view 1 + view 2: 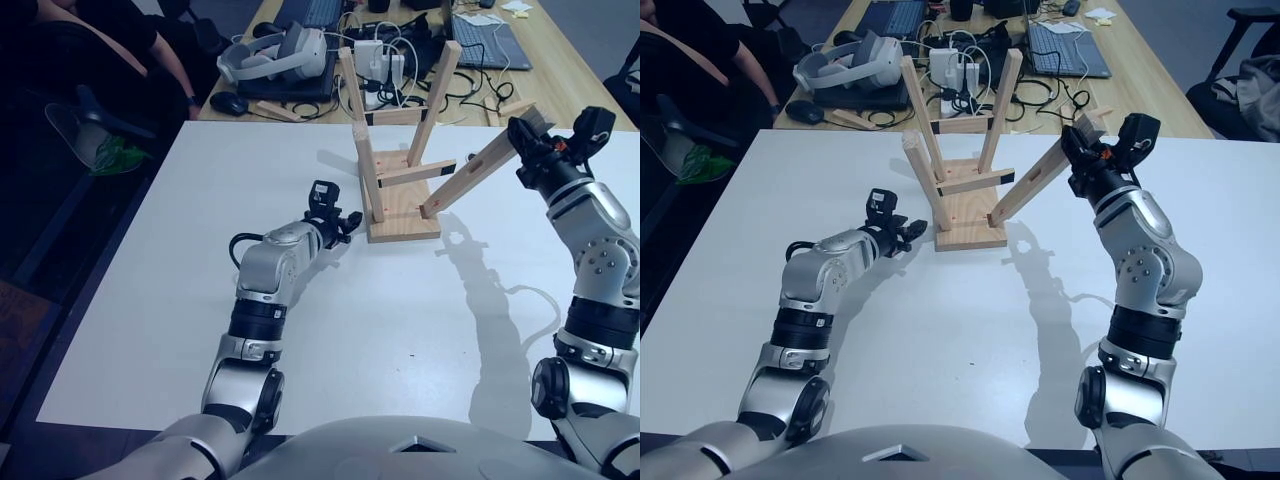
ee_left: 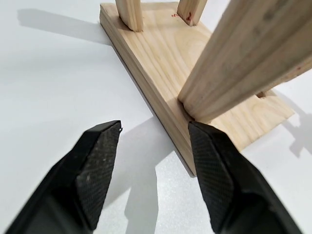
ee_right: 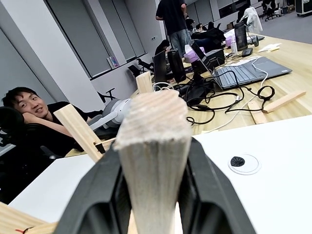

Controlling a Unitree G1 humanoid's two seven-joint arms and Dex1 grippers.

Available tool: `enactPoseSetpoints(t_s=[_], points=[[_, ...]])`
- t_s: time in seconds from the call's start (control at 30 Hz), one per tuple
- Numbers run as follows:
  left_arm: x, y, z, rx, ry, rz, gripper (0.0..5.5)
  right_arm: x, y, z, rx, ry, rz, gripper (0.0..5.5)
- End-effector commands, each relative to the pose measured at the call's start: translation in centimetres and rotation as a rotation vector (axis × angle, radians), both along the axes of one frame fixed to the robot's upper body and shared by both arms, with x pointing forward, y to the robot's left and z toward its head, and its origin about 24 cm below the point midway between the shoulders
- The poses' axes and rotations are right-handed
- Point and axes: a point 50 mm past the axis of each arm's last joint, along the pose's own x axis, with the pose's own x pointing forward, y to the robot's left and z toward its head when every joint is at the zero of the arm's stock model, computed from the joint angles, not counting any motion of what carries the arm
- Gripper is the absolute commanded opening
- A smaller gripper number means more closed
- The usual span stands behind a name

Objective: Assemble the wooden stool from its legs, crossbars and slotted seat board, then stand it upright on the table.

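Table (image 1: 400,340): you are working on a smooth white top, so I judge the light stool is liable to slide when pushed.
Left gripper (image 2: 156,141): it is hovering low over the table just left of the seat board. Its jaws are standing apart with nothing between them, one fingertip close to the board's edge.
Seat board (image 1: 405,225): it is lying flat, underside up, at the middle of the table. It is looking like stiff pale wood, thick enough to pinch by the rim, so you are best bracing it there.
Fourth leg (image 1: 470,172): it is leaning up to the right, its lower end meeting the board at the right-hand corner. I cannot tell whether it is seated in the slot. It is rigid, light and long, so I judge that a small wrist tilt is going to swing the foot widely.
Right gripper (image 1: 528,140): its jaws are clamping the fourth leg's upper end, wood filling the gap. Square faces are giving a sure hold, though a grip lower down would steer better.
Standing legs (image 1: 366,160): three are rising from the board.
Crossbars (image 1: 418,172): one is joining the two far legs, the other is fixed to the near left leg only, so treat the joints as fragile to sideways force.
Far desk (image 1: 560,60): cables and laptops are lying on it.
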Motion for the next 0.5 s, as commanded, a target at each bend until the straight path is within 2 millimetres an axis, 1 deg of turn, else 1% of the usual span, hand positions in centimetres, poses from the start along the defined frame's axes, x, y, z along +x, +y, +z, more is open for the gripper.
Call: enactPoseSetpoints(t_s=[0.03, 0.13, 0.23, 0.3, 0.5], points=[[0.2, 0.3, 0.0, 0.005, -0.004, 0.029, 2.55, -0.8, -0.1, -1.6, -0.018, 0.079, 0.0, 1.0], [0.3, 0.4, 0.0, 0.002, -0.003, 0.039, 2.55, -0.8, -0.3, -1.8, 0.01, 0.106, -0.028, 1.0], [0.3, 0.4, 0.0, -0.004, -0.008, 0.046, 2.55, -0.6, -0.9, -2.3, 0.076, 0.168, -0.065, 1.0], [0.4, 0.3, 0.0, -0.009, -0.013, 0.045, 2.55, -0.6, -1.1, -2.3, 0.111, 0.167, -0.069, 1.0], [0.6, 0.2, 0.1, -0.024, -0.029, 0.051, 2.55, -0.8, 0.1, -2.0, 0.042, 0.134, 0.022, 1.0]])
